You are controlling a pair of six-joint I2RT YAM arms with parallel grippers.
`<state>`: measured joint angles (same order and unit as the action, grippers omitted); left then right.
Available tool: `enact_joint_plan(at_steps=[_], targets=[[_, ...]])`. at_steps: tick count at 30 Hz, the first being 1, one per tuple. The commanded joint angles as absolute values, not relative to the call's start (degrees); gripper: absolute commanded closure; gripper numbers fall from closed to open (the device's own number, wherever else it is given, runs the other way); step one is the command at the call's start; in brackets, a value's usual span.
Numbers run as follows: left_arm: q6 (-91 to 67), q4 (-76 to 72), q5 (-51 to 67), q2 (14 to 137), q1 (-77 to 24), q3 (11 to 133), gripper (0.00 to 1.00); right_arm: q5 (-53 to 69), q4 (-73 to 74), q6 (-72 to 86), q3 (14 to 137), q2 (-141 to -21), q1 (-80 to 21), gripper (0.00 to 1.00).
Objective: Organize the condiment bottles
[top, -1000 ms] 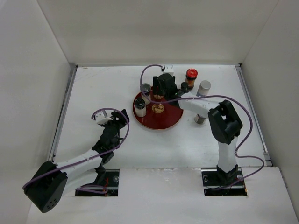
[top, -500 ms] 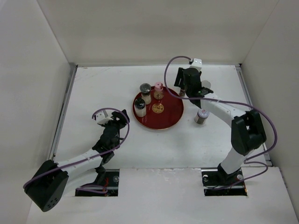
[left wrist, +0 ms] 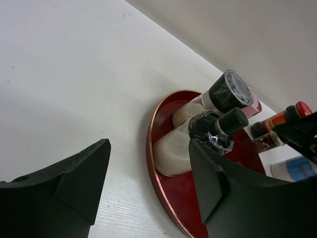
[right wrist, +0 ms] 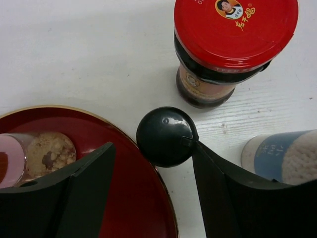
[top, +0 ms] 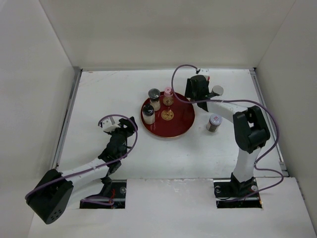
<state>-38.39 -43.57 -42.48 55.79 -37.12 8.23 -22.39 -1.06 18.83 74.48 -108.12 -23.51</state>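
Note:
Three condiment bottles stand on the red tray (top: 179, 124): a dark-capped one (top: 154, 94), a black-capped pale one (top: 148, 111) and a pink-capped one (top: 168, 92). My right gripper (top: 197, 93) hangs open just off the tray's back right rim. In the right wrist view a round black-capped bottle (right wrist: 166, 136) sits just past the right gripper (right wrist: 153, 148), at its right fingertip (right wrist: 198, 151) and not clamped. Behind it is a red-capped jar (right wrist: 233, 39), and a blue-and-white shaker (right wrist: 285, 156) lies to its right. My left gripper (top: 126, 126) is open and empty, left of the tray.
A grey-capped jar (top: 213, 123) stands on the table right of the tray. The white shaker (top: 216, 90) lies close to the right wrist. White walls close in the table on three sides. In the left wrist view the tray rim (left wrist: 148, 153) lies just ahead of the left gripper (left wrist: 148, 148).
The right arm left the tray, swung out to the back right, then came back a little to hover over the black-capped bottle. The left arm has stayed put.

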Motion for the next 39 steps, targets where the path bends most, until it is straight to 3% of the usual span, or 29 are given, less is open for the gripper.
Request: enact_joint_plan(at_steps=[1, 7, 10, 19, 32, 36, 39], targets=[[-39.0, -46.1, -41.7, 55.9, -36.8, 8.7, 0.37, -22.3, -3.2, 18.4, 78.2, -108.6, -22.5, 0.34], [-39.0, -46.1, -41.7, 56.2, -36.8, 8.8, 0.37, -24.4, -5.5, 17.6, 78.2, -109.3, -21.8, 0.58], [-39.0, -46.1, -41.7, 56.2, -36.7, 8.7, 0.37, -25.1, -7.5, 16.8, 76.6, -106.5, -21.9, 0.62], [-39.2, -46.2, -41.1, 56.6, -36.7, 9.0, 0.37, -25.4, -10.3, 15.6, 69.4, -96.0, -27.7, 0.62], [-39.2, -46.8, -40.9, 56.1, -36.3, 8.5, 0.36, -22.9, -11.2, 18.5, 74.4, -106.1, -32.3, 0.60], [-39.2, -46.8, -40.7, 56.0, -36.4, 8.5, 0.36, -23.3, -11.7, 18.7, 73.2, -107.0, -32.4, 0.57], [-39.2, -46.8, -40.7, 56.8, -36.3, 8.7, 0.36, -23.6, -12.3, 19.4, 71.5, -106.2, -32.6, 0.46]])
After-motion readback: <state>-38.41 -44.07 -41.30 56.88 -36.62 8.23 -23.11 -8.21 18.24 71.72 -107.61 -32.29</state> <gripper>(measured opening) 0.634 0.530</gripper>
